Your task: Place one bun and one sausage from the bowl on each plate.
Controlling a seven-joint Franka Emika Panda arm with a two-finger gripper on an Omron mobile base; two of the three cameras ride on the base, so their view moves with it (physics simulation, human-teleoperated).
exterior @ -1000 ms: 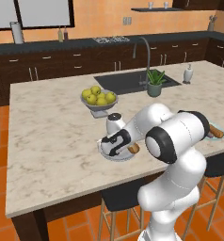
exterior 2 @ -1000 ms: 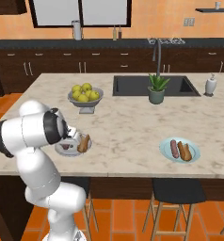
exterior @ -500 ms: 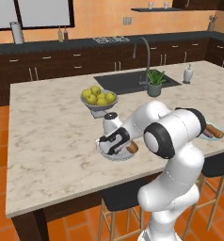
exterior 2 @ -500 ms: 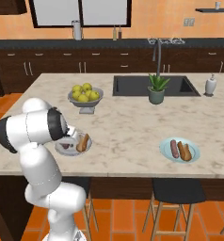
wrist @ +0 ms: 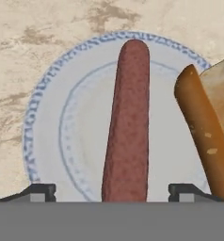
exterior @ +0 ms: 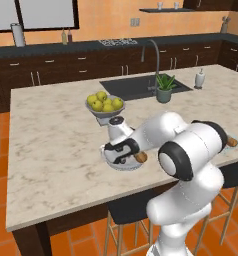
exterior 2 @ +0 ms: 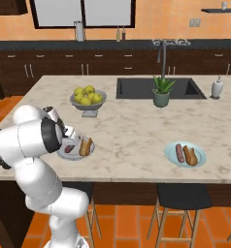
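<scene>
A light grey plate (wrist: pixel 48 136) with a blue-patterned rim lies right under my hand. A dark reddish sausage (wrist: pixel 128 127) lies along its middle and a golden bun (wrist: pixel 203 127) rests at its right side. My gripper (wrist: pixel 113 190) is open, its fingertips (wrist: pixel 42 191) standing wide on either side of the sausage's near end without touching it. From the base, the gripper (exterior: pixel 123 156) hovers low over this plate (exterior 2: pixel 64 155) near the counter's front edge. The pale blue plate (exterior 2: pixel 185 162) carries another sausage (exterior 2: pixel 179 152) and bun (exterior 2: pixel 190 155). The bowl is in view.
A grey footed bowl of yellow-green fruit (exterior: pixel 105 104) stands just behind the grey plate. Farther back are the sink (exterior 2: pixel 156 88), a potted plant (exterior 2: pixel 161 92) and a soap dispenser (exterior 2: pixel 217 88). Stools stand under the counter's front edge.
The jaws have gone from shut to wide open, letting go of the sausage, which now lies on the grey plate. The arm has barely moved.
</scene>
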